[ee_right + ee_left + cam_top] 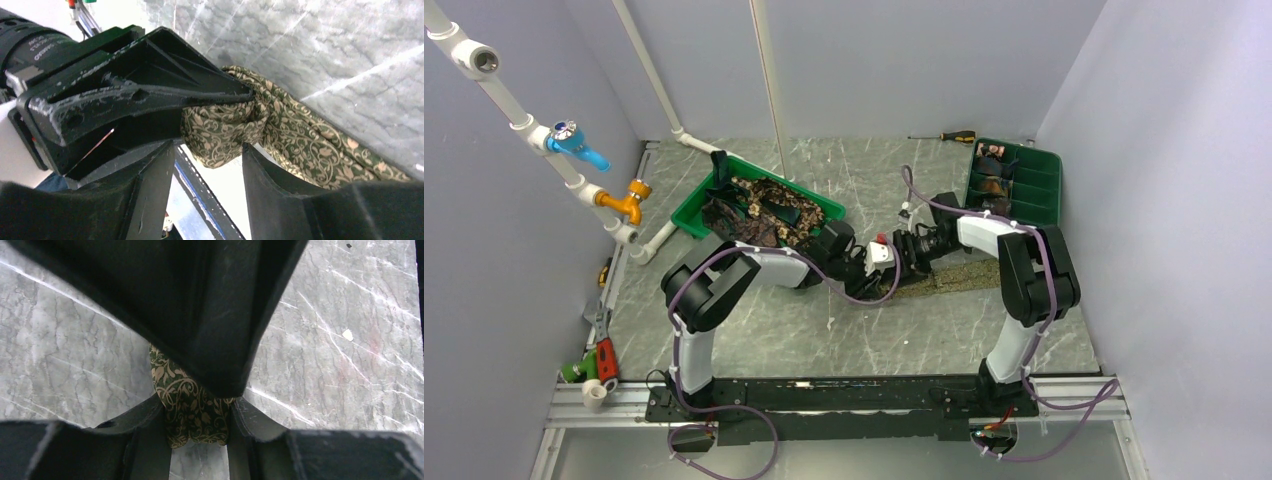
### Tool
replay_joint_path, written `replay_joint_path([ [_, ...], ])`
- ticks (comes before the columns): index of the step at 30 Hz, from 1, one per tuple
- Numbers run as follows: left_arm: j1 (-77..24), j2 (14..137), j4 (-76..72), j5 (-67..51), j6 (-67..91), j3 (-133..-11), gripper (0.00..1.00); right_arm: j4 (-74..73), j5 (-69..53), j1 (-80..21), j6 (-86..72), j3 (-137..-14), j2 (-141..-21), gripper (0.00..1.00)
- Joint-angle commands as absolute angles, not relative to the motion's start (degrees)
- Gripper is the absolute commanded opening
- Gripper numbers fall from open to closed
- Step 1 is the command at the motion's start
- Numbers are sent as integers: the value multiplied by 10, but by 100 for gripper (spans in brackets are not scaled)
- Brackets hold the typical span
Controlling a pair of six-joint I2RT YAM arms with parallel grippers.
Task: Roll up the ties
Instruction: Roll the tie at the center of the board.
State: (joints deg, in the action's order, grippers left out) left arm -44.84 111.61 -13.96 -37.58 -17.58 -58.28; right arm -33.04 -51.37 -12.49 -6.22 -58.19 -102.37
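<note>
One tie (954, 277) on bench (824, 330), long axis left–right, rolled end left. Left fingers (142, 427) pinch that end; right fingers (150, 195) spread around it. Two green trays (686, 222).

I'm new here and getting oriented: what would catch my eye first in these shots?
Mid-table, the left hand pinches the rolled end of an olive-green necktie with tan scrollwork, and the right hand straddles it. Behind, a green plastic tray at back left holds a heap of loose ties.
</note>
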Motion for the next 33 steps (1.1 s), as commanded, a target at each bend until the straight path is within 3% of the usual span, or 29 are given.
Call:
replay_joint_path([
  [1, -449, 1145, -54, -330, -165, -581, 23, -293, -533, -129, -93, -612, -1052, 52],
  [3, -450, 1145, -47, -321, -169, -584, 23, -300, -532, -133, -85, -620, -1066, 42],
  [5, -451, 1144, -43, -320, -173, -584, 25, -313, -510, -134, -69, -623, -1078, 21],
  [7, -450, 1139, -48, -324, -174, -580, 33, -329, -476, -133, -50, -623, -1087, 0],
  [12, -441, 1115, -93, -362, -195, -557, 61, -355, -418, -113, -28, -620, -1120, 0],
  [21, -434, 1089, -191, -403, -243, -555, 85, -363, -381, -86, -25, -624, -1154, 0],
  [33, -463, 1134, -313, -372, -96, -582, 86, -326, -308, -93, -27, -588, -1120, 0],
])
